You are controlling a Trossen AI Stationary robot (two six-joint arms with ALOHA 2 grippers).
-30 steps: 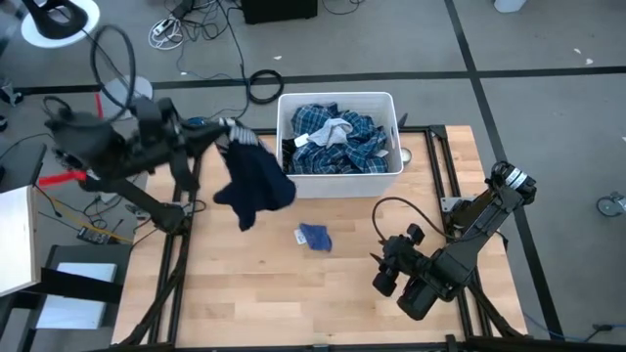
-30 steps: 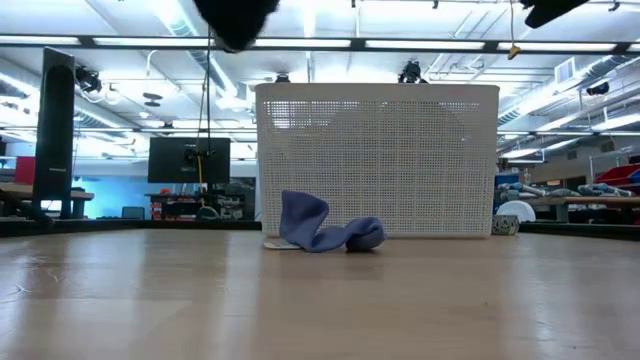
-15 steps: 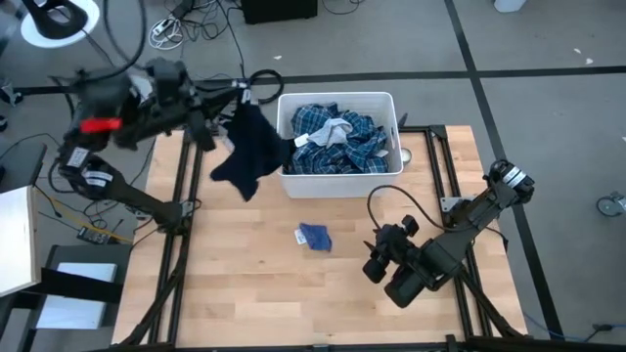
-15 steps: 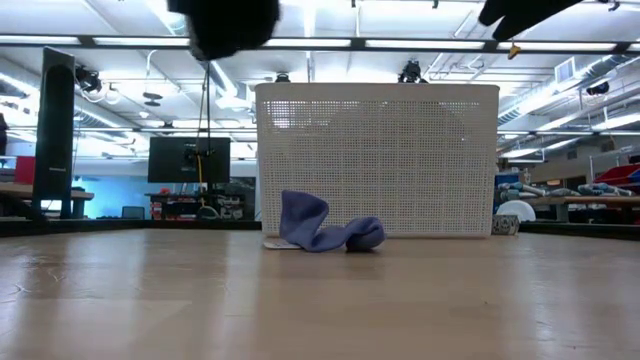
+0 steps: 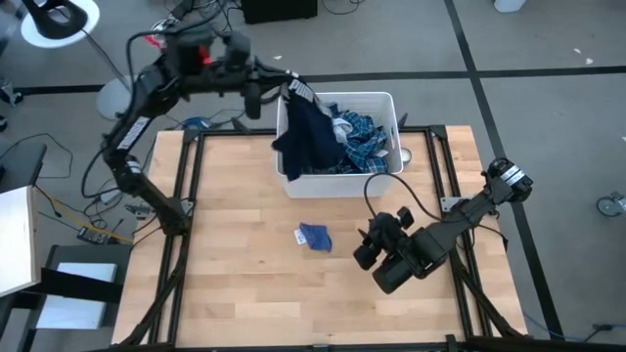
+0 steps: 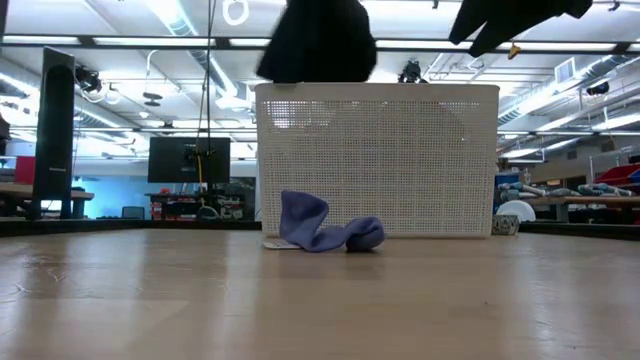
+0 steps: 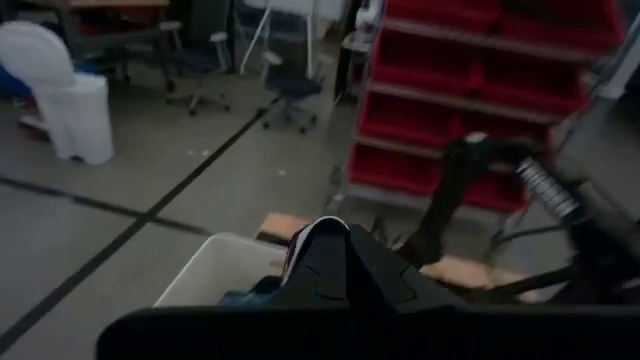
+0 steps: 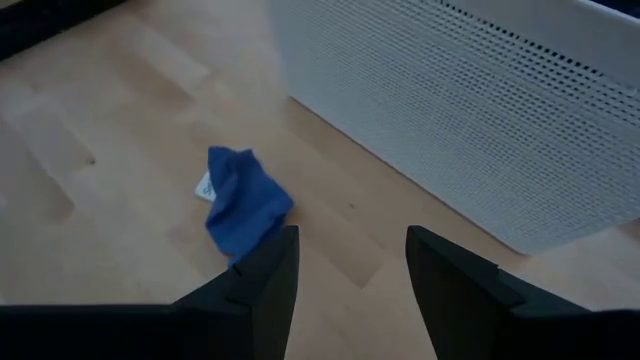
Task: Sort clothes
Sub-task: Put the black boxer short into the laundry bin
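Note:
My left gripper point(image 5: 286, 86) is shut on a navy garment with white stripes point(image 5: 305, 137), which hangs over the left part of the white bin point(image 5: 387, 101); it shows dark above the bin in the low view point(image 6: 318, 40). The bin holds a blue-and-white plaid shirt point(image 5: 364, 135) and a grey piece. A small blue cloth point(image 5: 314, 236) lies crumpled on the table in front of the bin; it also shows in the low view point(image 6: 322, 227) and the right wrist view point(image 8: 241, 200). My right gripper point(image 8: 348, 262) is open, right of and above that cloth. My left gripper holds the navy garment by its white-striped top edge point(image 5: 297, 89), coming level from the table's left. In the left wrist view the fingers point(image 7: 345, 275) hide the place of contact. The garment hangs slack below the gripper, lifted clear of the table, its lower part over the bin's left wall.
The bin stands at the table's far edge, its mesh wall point(image 6: 380, 160) behind the blue cloth. Black frame rails point(image 5: 186, 196) run along the table's left and right sides. Bare wood point(image 5: 254, 284) lies near the front edge. Cables and a lamp lie on the floor beyond.
My left gripper has swung toward the table's far right, from left of the bin to above its left part, carrying the navy garment, which now hangs over the bin. My right gripper has moved a little toward the blue cloth.

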